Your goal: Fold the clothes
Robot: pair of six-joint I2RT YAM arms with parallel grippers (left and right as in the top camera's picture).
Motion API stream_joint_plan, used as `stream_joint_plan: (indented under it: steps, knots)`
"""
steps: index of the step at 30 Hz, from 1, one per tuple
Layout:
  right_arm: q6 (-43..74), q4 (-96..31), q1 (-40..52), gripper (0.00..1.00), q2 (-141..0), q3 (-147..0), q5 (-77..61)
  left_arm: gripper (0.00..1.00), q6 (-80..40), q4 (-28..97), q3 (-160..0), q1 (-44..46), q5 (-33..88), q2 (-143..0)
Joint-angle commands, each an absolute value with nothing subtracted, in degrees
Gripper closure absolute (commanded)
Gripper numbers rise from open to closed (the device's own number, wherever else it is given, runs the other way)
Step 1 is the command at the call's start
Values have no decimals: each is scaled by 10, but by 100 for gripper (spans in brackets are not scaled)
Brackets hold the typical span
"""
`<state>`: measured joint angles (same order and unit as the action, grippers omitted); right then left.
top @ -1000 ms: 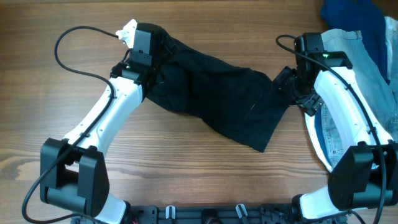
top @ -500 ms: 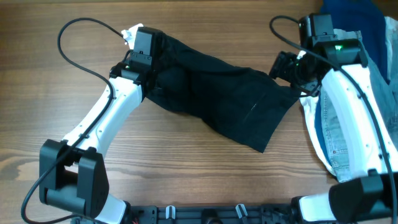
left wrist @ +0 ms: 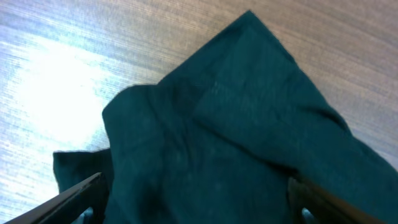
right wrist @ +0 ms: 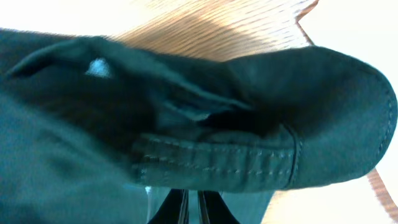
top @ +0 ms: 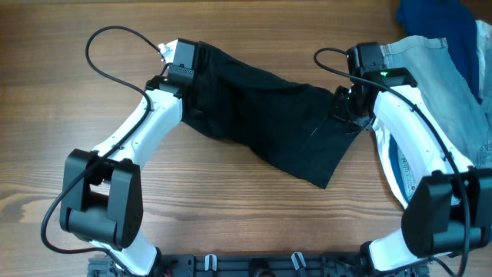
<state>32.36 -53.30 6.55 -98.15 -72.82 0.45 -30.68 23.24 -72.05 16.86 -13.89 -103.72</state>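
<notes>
Black shorts (top: 284,123) are lying spread across the middle of the wooden desk (top: 231,200), running at a slant from the far left down toward the near right, with one corner pointing toward the front edge. A white part of the left pincer is showing at the far left end, just beside the left arm's wrist.

The left pincer (left wrist: 198,202) is hovering over that left end with its fingers (left wrist: 81,193) standing wide apart. The wrist view is showing rumpled dark cloth lying between them, and neither finger is pressing on it. One pointed fold of the cloth is reaching out onto bare wood beyond.

The right pincer (right wrist: 193,208) is sitting at the right edge of the shorts with its fingers drawn nearly together. It is pinching the cloth just below a stitched hem (right wrist: 217,165). The cloth around the grip is bulging up close to the right wrist camera, with the desk showing behind it. A small pale spot (right wrist: 96,67) is showing on the dark cloth, too blurred to name.

A pale blue denim garment (top: 423,50) is lying at the right side, partly under the right arm. A dark blue garment (top: 442,19) is lying in the far right corner, touching the denim.
</notes>
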Motion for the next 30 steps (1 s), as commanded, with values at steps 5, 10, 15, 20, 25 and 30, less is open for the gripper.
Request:
stream_joint_plan:
  steps: [5,10,15,20,25,30]
  knots:
    - [331,-457,39,90,-1052,-708,-1,0,-302,191,-730,162,-151,-1039]
    - [329,-432,39,88,-1105,-708,-21,0,-300,167,-730,158,-150,-1048]
    - [329,-431,39,27,-1129,-708,-36,0,-299,144,-730,139,-107,-1072]
    - [328,-431,39,22,-1128,-708,-50,20,-284,146,-730,130,-60,-1092]
    - [318,-432,39,8,-1128,-708,-54,68,-272,179,-730,130,-60,-1111]
    - [315,-438,39,5,-1128,-709,-54,95,-272,213,-730,130,-61,-1138]
